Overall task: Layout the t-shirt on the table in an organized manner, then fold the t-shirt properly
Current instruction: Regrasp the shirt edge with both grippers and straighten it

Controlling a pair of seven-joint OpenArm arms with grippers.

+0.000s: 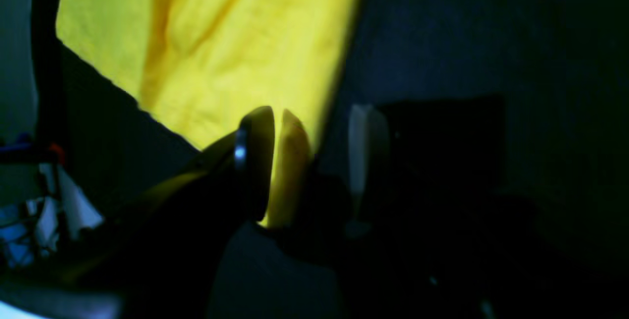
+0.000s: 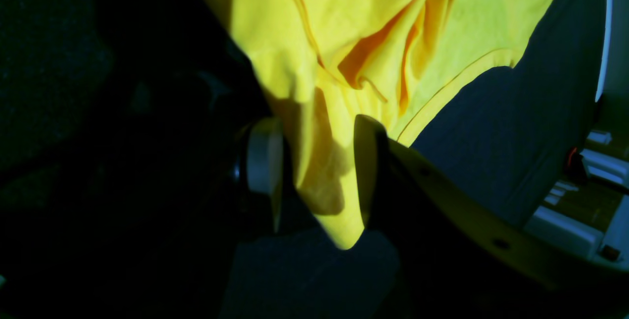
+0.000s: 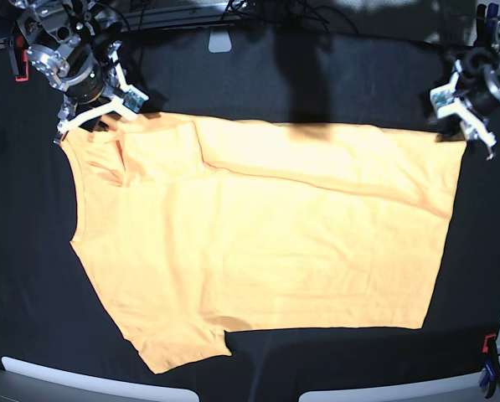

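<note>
The t-shirt (image 3: 258,243) lies spread across the black table (image 3: 32,276), pale yellow-orange, its neckline toward the left of the base view and its hem toward the right. A long fold runs across its upper part, where the cloth is doubled over, and one short sleeve sticks out at the lower left. No marks show on the upward face.

The right gripper (image 2: 314,171) sits at the shirt's far left corner by the collar, a bunched wad of cloth between its fingers, which stand somewhat apart. The left gripper (image 1: 275,161) is at the far right corner; its jaws are part open around the cloth's edge, a thin strip of yellow between them.
</note>
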